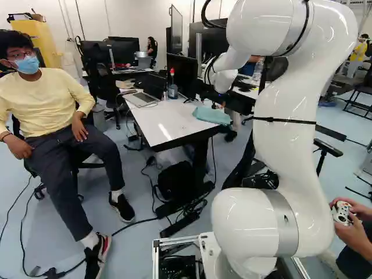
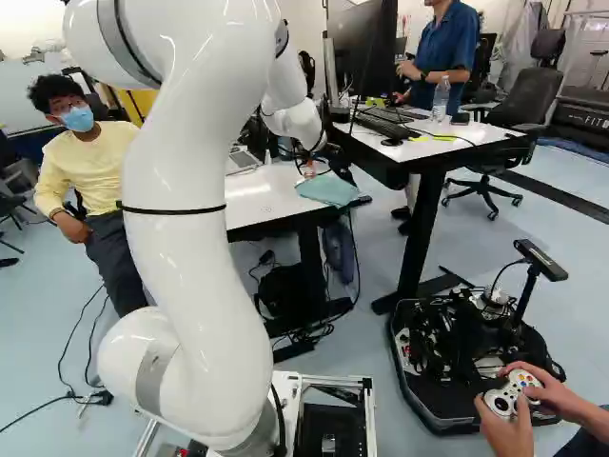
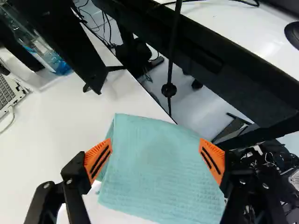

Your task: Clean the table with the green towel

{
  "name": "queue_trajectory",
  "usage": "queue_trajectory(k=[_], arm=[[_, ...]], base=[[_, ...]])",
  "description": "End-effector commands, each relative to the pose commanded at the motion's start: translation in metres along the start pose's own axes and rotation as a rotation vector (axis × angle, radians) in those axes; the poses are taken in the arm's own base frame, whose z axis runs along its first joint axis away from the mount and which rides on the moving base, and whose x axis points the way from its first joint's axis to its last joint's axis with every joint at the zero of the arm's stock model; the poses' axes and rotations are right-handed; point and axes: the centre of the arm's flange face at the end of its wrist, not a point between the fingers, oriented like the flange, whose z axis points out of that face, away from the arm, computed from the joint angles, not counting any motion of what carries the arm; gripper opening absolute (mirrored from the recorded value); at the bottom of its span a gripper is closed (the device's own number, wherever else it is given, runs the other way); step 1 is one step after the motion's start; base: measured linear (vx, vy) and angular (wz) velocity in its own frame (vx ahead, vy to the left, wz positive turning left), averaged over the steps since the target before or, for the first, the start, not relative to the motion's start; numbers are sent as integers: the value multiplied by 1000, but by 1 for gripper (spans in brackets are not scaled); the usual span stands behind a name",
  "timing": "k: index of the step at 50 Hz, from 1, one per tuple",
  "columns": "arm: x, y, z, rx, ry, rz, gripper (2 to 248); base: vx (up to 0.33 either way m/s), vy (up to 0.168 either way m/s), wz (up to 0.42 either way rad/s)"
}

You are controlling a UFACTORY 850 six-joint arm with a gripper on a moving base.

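1. Your green towel lies folded on the counter, at its end by the edge; whether any of it overhangs, you can't tell. The fold probably gives you a thicker pad to pinch.
2. Your fingers are released and spread wide, the towel showing between them. That stance looks meant to straddle the cloth; you can't be sure whether either touches it.
3. You seem to be at the pick-up step, with wiping not begun. Lower squarely, then close; too shallow and you may catch only the top layer, too deep and you press the counter.
4. Farther along the counter stand the bottle and the open laptop, so keep your wiping strokes short of them.
5. Your arm reaches out over this end, likely to come at the towel from above.
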Motion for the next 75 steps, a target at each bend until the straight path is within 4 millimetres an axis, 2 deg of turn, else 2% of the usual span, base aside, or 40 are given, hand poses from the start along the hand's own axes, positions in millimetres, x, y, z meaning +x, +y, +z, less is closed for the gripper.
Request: queue_trajectory(k=[22, 75], arm=[[-10, 2, 26, -5, -32, 2, 247], [-15, 3, 28, -5, -82, 2, 247]], base=[[0, 0, 0], [0, 0, 0]])
